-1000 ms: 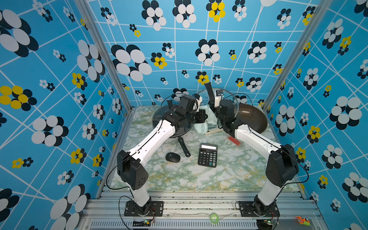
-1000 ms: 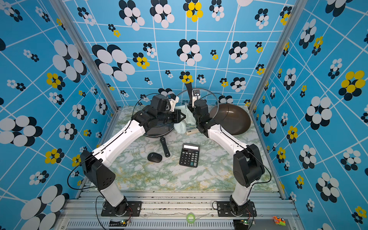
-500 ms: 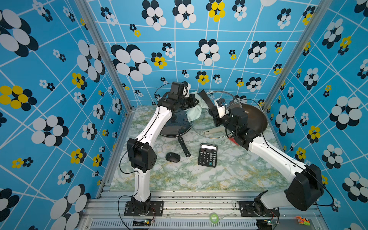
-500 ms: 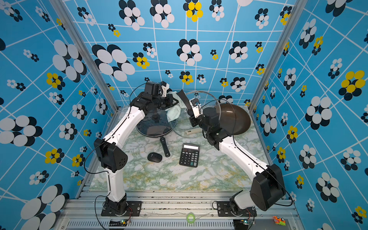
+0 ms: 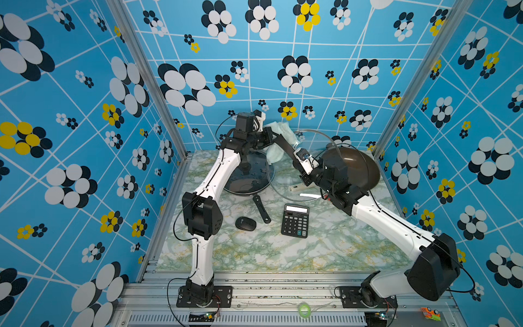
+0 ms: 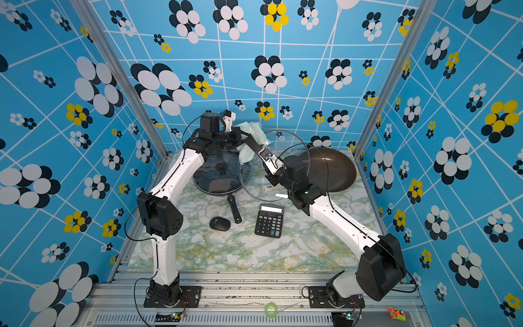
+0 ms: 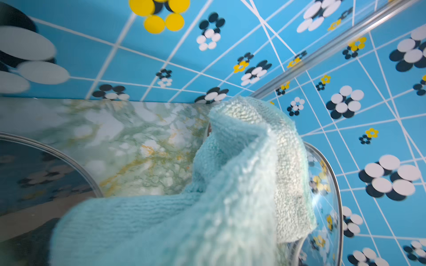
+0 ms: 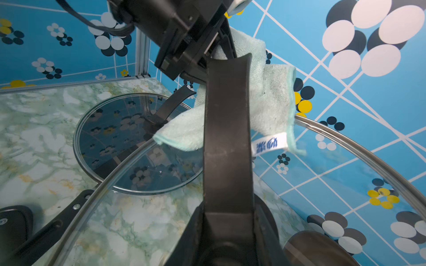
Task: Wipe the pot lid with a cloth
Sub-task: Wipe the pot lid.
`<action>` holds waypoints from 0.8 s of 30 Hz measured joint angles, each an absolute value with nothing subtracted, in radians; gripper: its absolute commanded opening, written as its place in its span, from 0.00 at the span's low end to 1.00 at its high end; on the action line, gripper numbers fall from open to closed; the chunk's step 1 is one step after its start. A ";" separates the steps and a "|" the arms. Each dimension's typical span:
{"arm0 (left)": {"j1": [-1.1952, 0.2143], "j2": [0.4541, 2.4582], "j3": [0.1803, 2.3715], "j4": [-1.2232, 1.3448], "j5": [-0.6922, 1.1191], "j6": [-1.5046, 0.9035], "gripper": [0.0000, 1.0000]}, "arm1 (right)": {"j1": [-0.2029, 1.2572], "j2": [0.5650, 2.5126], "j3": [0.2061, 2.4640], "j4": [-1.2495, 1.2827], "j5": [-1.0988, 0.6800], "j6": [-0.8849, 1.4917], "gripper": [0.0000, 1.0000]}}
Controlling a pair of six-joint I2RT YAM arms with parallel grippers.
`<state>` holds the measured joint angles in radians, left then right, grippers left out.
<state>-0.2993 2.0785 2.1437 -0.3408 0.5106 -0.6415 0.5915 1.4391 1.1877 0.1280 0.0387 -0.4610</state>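
Two white and black robot arms, a left arm (image 5: 218,172) and a right arm (image 5: 387,223), stand at one green-veined marble worktop (image 5: 254,254). Two round glass lids show, each with a black strap handle: a raised lid (image 5: 284,178) and a flat lid (image 5: 249,175). There is one pale mint cloth (image 5: 281,128) with one white tag. One black frying pan (image 5: 261,210) and one brown wok (image 5: 356,170) make two pans. One black calculator (image 5: 295,221), one black computer mouse (image 5: 245,223) and one pale-handled utensil (image 5: 296,187), mostly hidden, are also there. On the front rail are one green tape roll (image 5: 304,310) and one small orange toy (image 5: 430,313).
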 measured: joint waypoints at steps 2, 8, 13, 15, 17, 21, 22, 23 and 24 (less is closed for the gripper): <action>-0.275 2.065 2.114 -0.323 0.466 -0.643 0.00 | 0.606 1.439 1.174 0.118 0.028 -0.490 0.00; -0.282 2.062 2.180 -0.337 0.460 -0.563 0.00 | 0.612 1.449 1.152 0.076 0.015 -0.551 0.00; -0.411 2.065 2.367 -0.408 0.518 -0.401 0.00 | 0.611 1.474 1.153 0.078 0.012 -0.611 0.00; -0.480 2.073 2.434 -0.427 0.562 -0.349 0.00 | 0.611 1.492 1.159 0.078 0.009 -0.634 0.00; -0.542 2.088 2.476 -0.445 0.606 -0.315 0.00 | 0.611 1.513 1.170 0.078 0.008 -0.653 0.00; -0.636 2.127 2.491 -0.499 0.664 -0.259 0.00 | 0.611 1.538 1.180 0.084 0.009 -0.678 0.00; -0.650 2.140 2.491 -0.520 0.671 -0.250 0.00 | 0.611 1.539 1.180 0.084 0.009 -0.682 0.00; -0.657 2.153 2.491 -0.538 0.672 -0.247 0.00 | 0.611 1.539 1.180 0.085 0.009 -0.685 0.00; -0.661 2.166 2.489 -0.558 0.669 -0.242 0.00 | 0.611 1.538 1.180 0.088 0.009 -0.690 0.00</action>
